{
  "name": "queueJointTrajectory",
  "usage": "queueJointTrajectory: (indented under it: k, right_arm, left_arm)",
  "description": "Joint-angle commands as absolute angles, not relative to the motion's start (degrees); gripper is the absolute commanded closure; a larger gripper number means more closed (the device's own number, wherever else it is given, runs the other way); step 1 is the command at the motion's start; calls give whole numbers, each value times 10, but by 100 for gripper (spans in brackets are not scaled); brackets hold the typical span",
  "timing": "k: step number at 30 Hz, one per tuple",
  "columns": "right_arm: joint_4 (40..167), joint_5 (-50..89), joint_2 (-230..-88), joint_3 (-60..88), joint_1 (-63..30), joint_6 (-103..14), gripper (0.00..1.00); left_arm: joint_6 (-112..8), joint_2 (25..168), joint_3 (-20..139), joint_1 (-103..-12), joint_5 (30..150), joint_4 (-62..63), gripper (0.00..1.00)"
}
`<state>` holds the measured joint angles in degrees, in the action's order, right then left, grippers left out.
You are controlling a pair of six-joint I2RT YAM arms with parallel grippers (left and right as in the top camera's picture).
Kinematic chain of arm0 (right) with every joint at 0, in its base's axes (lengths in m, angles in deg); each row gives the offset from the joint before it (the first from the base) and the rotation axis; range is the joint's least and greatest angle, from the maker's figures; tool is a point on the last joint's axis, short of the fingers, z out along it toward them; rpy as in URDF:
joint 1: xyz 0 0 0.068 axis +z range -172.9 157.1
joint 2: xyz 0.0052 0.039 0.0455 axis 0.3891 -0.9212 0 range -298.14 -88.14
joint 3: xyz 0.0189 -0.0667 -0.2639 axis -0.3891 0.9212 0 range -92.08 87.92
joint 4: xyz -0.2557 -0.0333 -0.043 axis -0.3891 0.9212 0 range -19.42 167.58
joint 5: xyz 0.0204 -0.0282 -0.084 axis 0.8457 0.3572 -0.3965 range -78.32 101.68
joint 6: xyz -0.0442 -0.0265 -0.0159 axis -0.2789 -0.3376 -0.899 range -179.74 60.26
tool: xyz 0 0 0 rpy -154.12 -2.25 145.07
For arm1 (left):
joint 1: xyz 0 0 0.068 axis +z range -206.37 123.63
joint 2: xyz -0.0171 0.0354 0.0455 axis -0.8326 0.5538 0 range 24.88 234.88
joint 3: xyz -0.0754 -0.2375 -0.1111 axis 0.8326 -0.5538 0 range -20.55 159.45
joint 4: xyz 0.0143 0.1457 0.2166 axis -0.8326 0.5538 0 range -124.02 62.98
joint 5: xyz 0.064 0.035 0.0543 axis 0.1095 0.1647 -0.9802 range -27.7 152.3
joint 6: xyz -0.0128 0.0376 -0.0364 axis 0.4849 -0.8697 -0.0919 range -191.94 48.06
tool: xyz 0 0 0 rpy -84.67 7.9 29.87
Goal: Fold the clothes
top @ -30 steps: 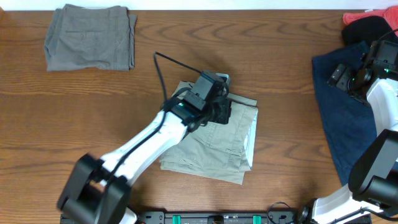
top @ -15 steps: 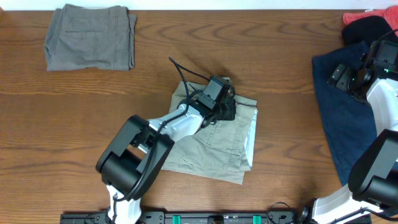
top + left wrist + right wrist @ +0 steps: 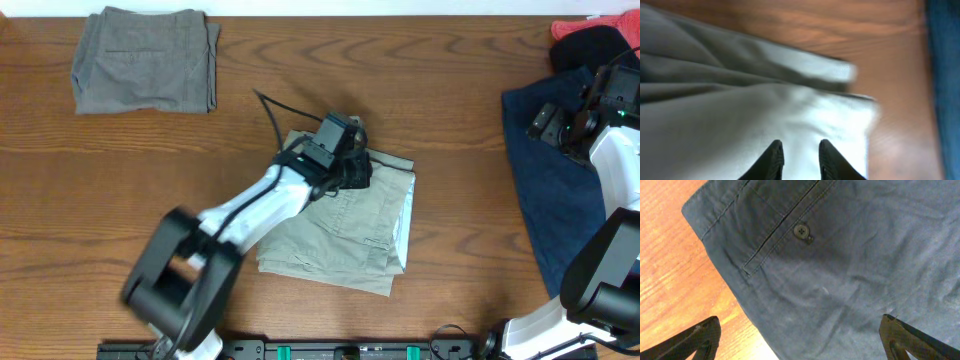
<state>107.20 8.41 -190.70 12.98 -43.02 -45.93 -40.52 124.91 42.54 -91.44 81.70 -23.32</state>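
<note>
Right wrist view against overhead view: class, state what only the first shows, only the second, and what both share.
Only the right wrist view: the button and stitched pocket slit on the navy garment. Only the overhead view: the folded grey garment, the khaki shorts under the left arm, the red cloth and the black cloth at the top right. Both: the navy garment lying on the wooden table.

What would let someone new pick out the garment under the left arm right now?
Start at the middle of the wooden table. A folded bundle lies there, the khaki shorts, with the left arm's fingers above its far edge. It is the only pale beige piece: the folded grey garment sits at the far left corner and the navy garment lies along the right edge.
</note>
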Motion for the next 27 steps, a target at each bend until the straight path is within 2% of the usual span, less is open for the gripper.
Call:
queueJointTrajectory:
  k: [1, 7, 9, 22, 27]
  right_arm:
    - [1072, 81, -1894, 124, -431, -465, 1]
    - [1073, 81, -1894, 124, -431, -465, 1]
    - [1073, 81, -1894, 124, -431, -465, 1]
    - [1072, 81, -1894, 124, -431, -465, 1]
    - [1073, 81, -1894, 124, -431, -465, 1]
  left_arm:
    - [-408, 1161, 428, -914, 826, -166, 71]
    - [-408, 1123, 423, -929, 826, 19, 71]
    - [-407, 1130, 410, -947, 827, 38, 71]
    - [-336, 1245, 378, -1085, 829, -23, 71]
    - [-337, 1307, 378, -1121, 829, -83, 71]
